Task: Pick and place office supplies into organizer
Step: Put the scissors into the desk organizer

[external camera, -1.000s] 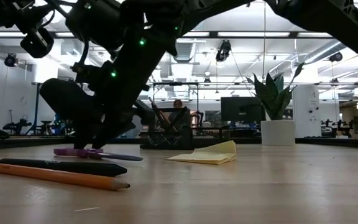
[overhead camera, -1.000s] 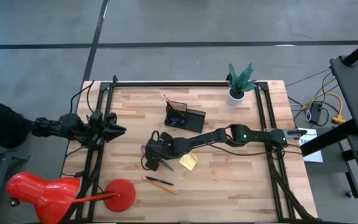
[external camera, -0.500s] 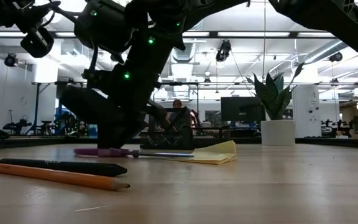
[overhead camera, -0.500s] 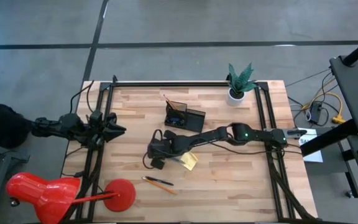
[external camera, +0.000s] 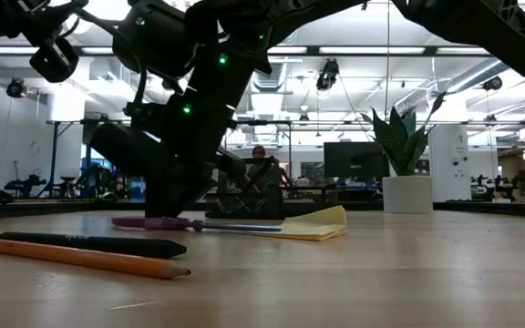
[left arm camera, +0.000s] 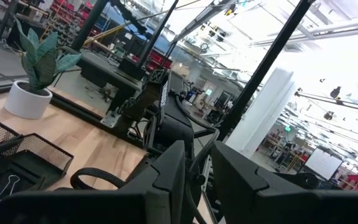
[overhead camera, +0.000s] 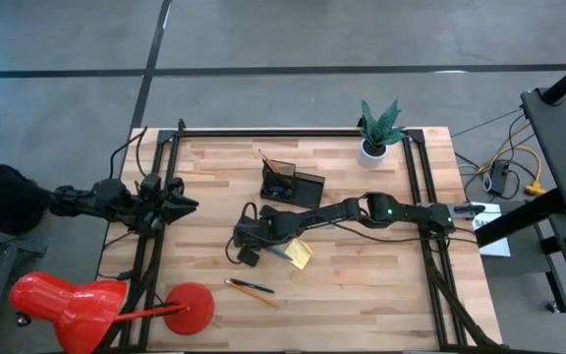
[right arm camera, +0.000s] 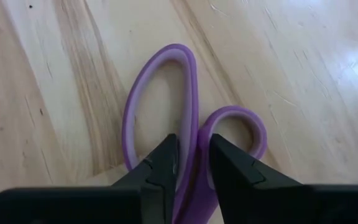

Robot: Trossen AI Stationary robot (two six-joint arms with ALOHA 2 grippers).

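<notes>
Purple scissors (right arm camera: 185, 155); yellow sticky pad (overhead camera: 298, 255); black mesh organizer (overhead camera: 291, 184).

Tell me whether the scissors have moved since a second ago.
Yes. In the low view the scissors have slid right, their blade tip now reaching the yellow sticky-note pad instead of stopping short of it.

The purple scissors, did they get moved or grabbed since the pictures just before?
Yes. The right gripper slid toward the organizer and closed its fingers on the scissors, which shifted along the table toward the yellow sticky-note pad. The pencil, pen, plant pot and left gripper stayed put.
</notes>
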